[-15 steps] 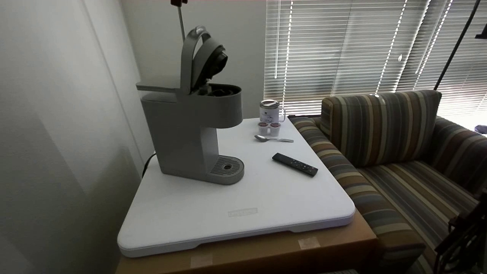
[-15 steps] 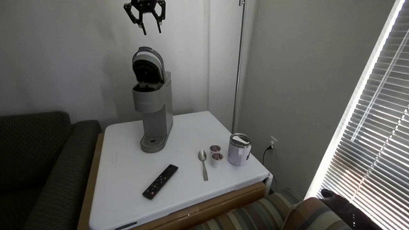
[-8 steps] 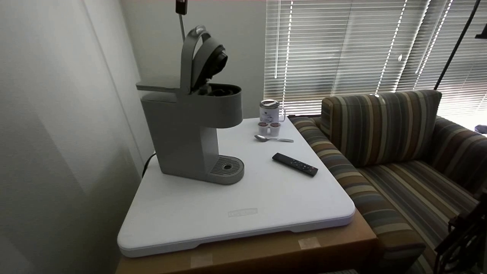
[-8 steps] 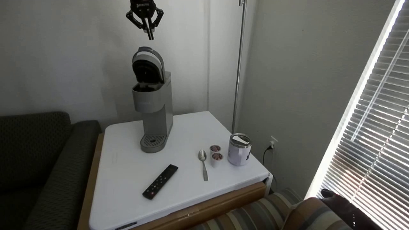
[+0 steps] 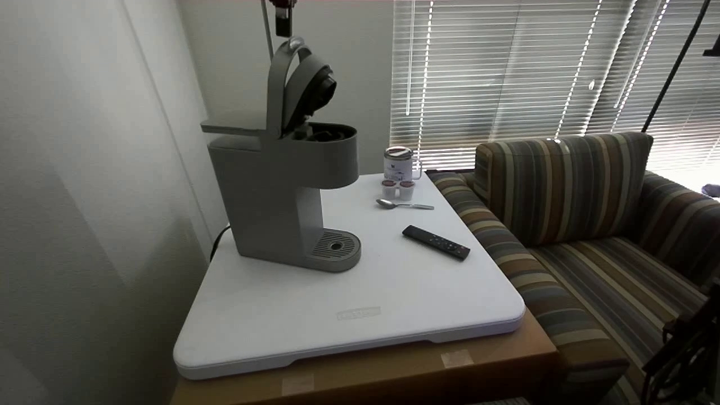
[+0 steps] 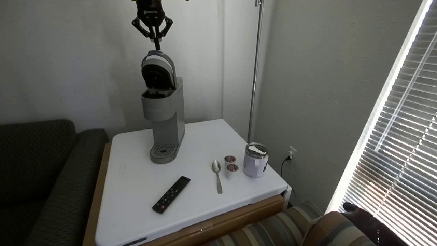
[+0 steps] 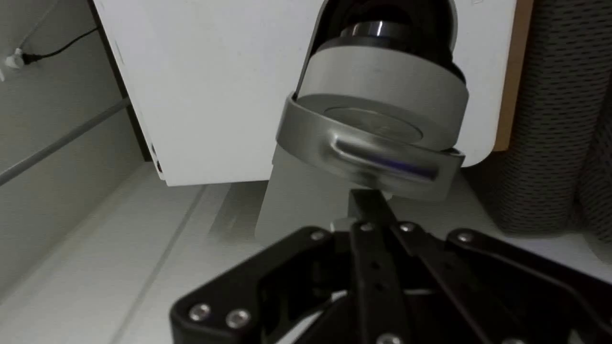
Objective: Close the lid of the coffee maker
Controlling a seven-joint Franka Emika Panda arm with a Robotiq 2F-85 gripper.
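Observation:
The grey coffee maker (image 5: 261,197) stands upright on the white table, and its lid (image 5: 306,79) is raised, the dark underside facing the front. In an exterior view my gripper (image 6: 157,48) hangs directly over the top of the lid's arched handle (image 6: 170,63), fingers together and nothing between them. The fingertips lie right at the rear edge of that handle in the wrist view, where the lid (image 7: 382,79) shows from above and behind. Whether they touch it I cannot tell. The pod chamber (image 5: 326,135) below is uncovered.
On the white table (image 6: 133,191) lie a black remote (image 6: 171,194) and a spoon (image 6: 217,172), beside two pods (image 6: 232,171) and a lidded mug (image 6: 255,164). A wall and a metal pole (image 6: 256,75) stand behind the machine. A striped armchair (image 5: 562,197) adjoins the table.
The gripper's fingers have come together from wide apart. The gripper has come down and forward to the top of the lid's handle. The lid and coffee maker have not moved.

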